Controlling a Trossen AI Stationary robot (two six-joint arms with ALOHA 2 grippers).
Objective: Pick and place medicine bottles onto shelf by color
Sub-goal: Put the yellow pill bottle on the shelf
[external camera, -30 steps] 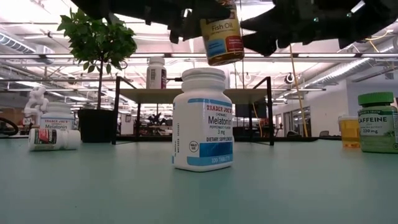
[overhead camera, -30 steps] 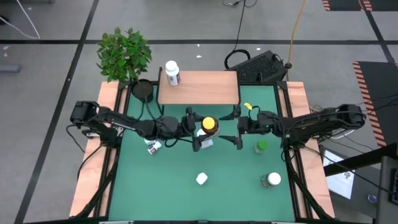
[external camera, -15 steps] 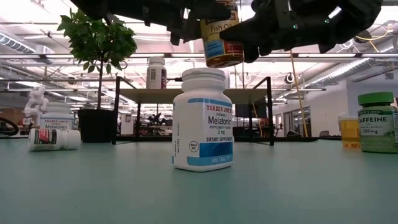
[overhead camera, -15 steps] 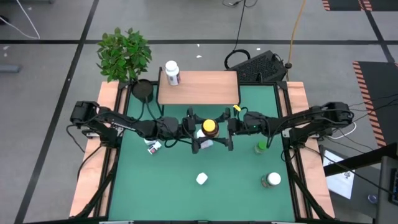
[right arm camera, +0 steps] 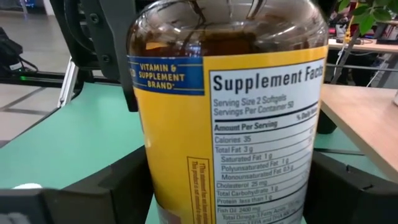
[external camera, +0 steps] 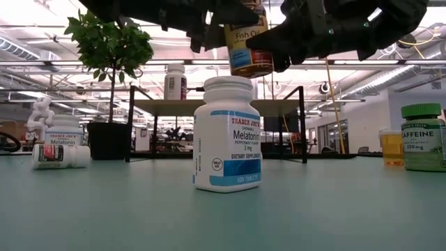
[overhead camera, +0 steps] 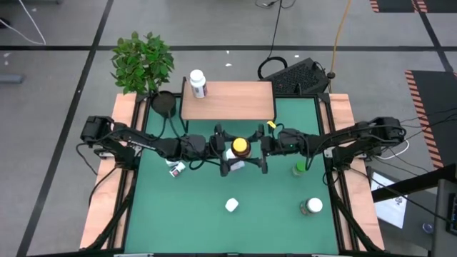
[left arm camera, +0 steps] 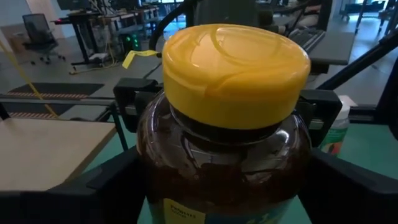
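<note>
High view: left gripper (overhead camera: 227,155) and right gripper (overhead camera: 261,153) meet mid-table from opposite sides, both around the amber fish oil bottle (overhead camera: 239,148) with the yellow cap, held up above the green table (overhead camera: 200,214). Whether each one really clamps it or only brackets it, cannot tell from above. The shelf (overhead camera: 228,101) stands at the far edge, one white-capped bottle (overhead camera: 197,83) upright on its left end. A potted plant (overhead camera: 143,63) sits off the shelf's left corner. A white melatonin bottle (overhead camera: 231,205) stands near the front centre, a green-capped bottle (overhead camera: 300,168) just beside the right arm, another white-capped bottle (overhead camera: 312,207) front right, a tipped bottle (overhead camera: 176,170) under the left arm.

Low view: fish oil bottle hangs in the air between dark gripper parts, above the melatonin bottle, not touching it. Green caffeine bottle at right, a small yellow bottle (external camera: 391,147) beside it. At left a bottle lies on its side, another upright behind it.

Left wrist view: yellow cap fills the frame, dark fingers (left arm camera: 115,177) at both sides of the bottle body; contact unclear.

Right wrist view: bottle's supplement label close up, fingers (right arm camera: 348,183) flanking it; grip cannot tell.
</note>
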